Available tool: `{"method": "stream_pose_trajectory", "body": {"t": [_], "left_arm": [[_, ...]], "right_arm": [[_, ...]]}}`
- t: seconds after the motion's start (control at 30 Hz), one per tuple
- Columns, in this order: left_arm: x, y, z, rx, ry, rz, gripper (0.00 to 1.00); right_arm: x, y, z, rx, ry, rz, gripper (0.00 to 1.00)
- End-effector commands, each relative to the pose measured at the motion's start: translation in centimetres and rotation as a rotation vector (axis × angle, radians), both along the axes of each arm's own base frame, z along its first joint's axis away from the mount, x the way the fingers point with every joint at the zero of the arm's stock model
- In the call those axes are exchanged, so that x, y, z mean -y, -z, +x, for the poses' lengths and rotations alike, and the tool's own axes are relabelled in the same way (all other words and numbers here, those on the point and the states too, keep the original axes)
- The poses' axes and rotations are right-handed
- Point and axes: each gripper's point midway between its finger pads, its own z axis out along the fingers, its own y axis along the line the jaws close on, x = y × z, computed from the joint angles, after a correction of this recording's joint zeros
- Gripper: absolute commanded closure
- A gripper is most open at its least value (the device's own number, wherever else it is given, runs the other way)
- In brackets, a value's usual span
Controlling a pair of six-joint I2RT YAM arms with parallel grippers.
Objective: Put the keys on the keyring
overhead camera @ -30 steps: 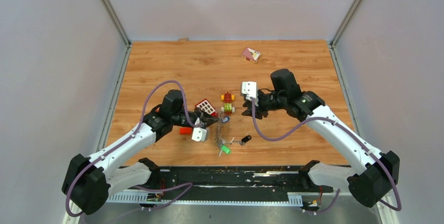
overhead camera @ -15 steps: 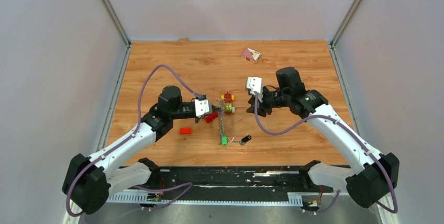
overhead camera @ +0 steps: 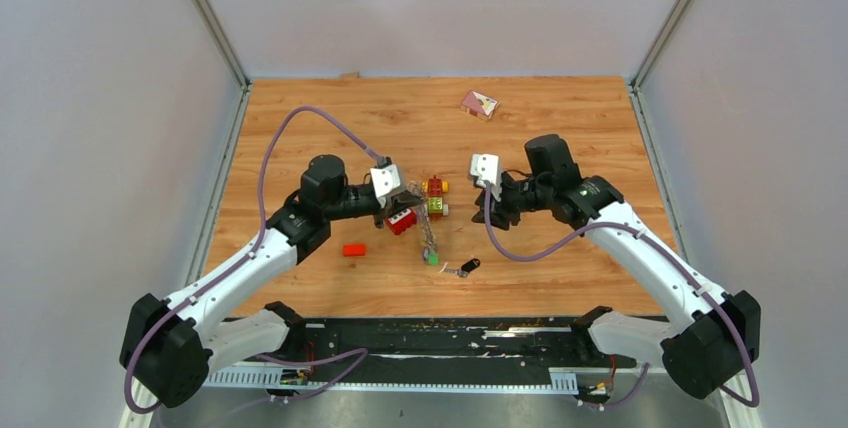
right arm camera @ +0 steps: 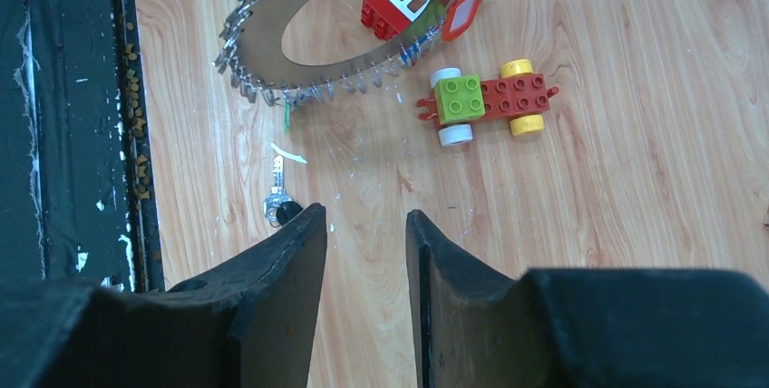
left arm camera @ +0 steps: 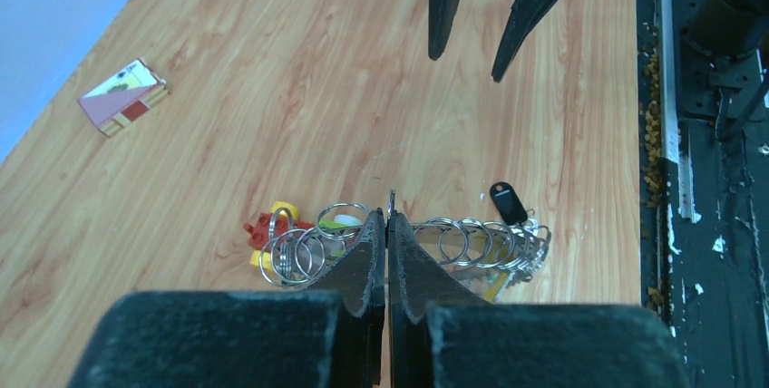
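Keyring (right arm camera: pixel 258 57) hanging clamped in left gripper (left arm camera: pixel 388 225), right gripper (right arm camera: pixel 365 216) apart and empty over counter (overhead camera: pixel 560 128), black key (overhead camera: pixel 470 265) lying loose nearby

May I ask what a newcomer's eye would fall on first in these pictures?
The gear-like keyring, pinched in the shut left gripper over the wooden table, stands out first. Beside it sits a red-and-yellow toy car, and a black-headed key lies near the open right gripper.
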Motion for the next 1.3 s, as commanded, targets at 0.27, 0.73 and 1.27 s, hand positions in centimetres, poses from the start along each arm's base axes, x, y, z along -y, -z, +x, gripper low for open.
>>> {"method": "stream_pose_trajectory", "body": {"t": [0.27, 0.73, 1.27], "left_arm": [[-0.9, -2.0, 0.4, 0.096, -0.007, 0.032, 1.0], [-2.9, -1.0, 1.9, 0.104, -0.064, 0.071, 1.0], [-3.1, -1.3, 1.7, 0.122, -0.063, 0.063, 1.0]], "right_arm": [[0.3, 6.3, -0.9, -0.129, -0.133, -0.132, 0.55], [-1.2, 13.4, -4.6, -0.181, -0.251, -0.221, 0.5], [-2.2, 17.0, -4.7, -0.117, -0.24, -0.373, 0.57]]}}
